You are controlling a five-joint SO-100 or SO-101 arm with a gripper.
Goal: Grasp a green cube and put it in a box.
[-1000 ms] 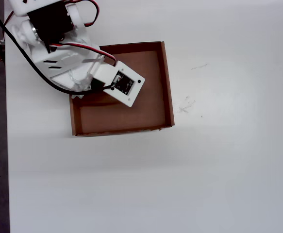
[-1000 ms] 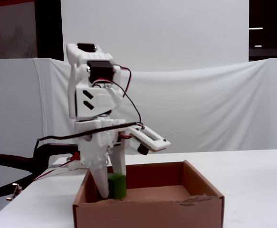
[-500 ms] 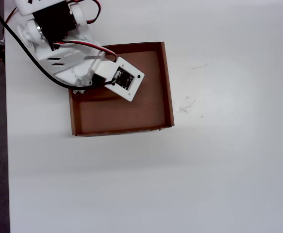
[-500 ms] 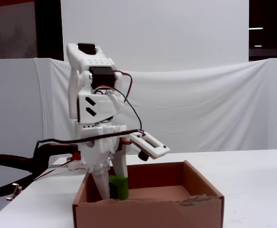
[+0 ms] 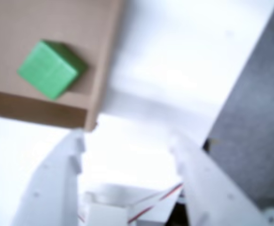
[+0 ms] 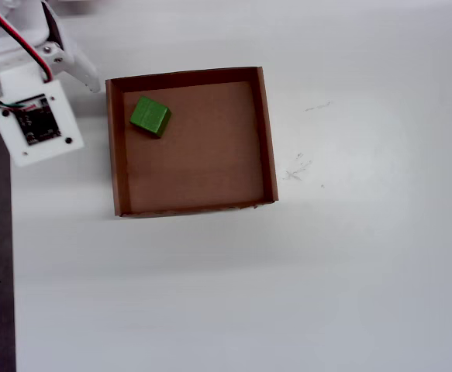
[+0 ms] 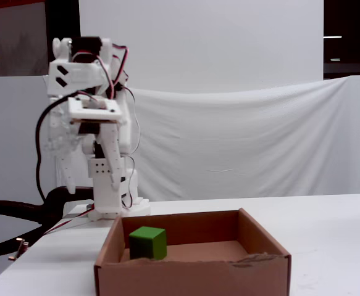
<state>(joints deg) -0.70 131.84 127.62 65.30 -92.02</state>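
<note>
green cube (image 6: 150, 116) sits flat on the floor of the box (image 6: 266, 132), in the corner at roughly 10 o'clock of the tray in the overhead view, rotated so its edges run diagonal to the walls, close to both walls there, contact not clear. Fixed view: cube (image 7: 147, 243) upright on the box bottom toward the box's left end, box (image 7: 192, 277) front wall torn a bit along its top edge. Wrist view is blurred: cube (image 5: 49, 68) at about 10 o'clock of the frame, tucked in the box (image 5: 104, 61) corner

gripper (image 7: 91, 185) is up off the table (image 6: 288, 294), raised well above the box and to its left in the fixed view, fingers pointing down. Claw is spread wide and empty: wrist view shows the gripper (image 5: 126, 141) with both white fingers (image 5: 57, 183) well apart, bare table between them, nothing held. Overhead: arm sits at 10 o'clock of the frame, outside the box past its left wall, camera board (image 6: 36, 128) facing up

Faint scuff marks (image 6: 297, 167) on the table at 3 o'clock of the box
</note>
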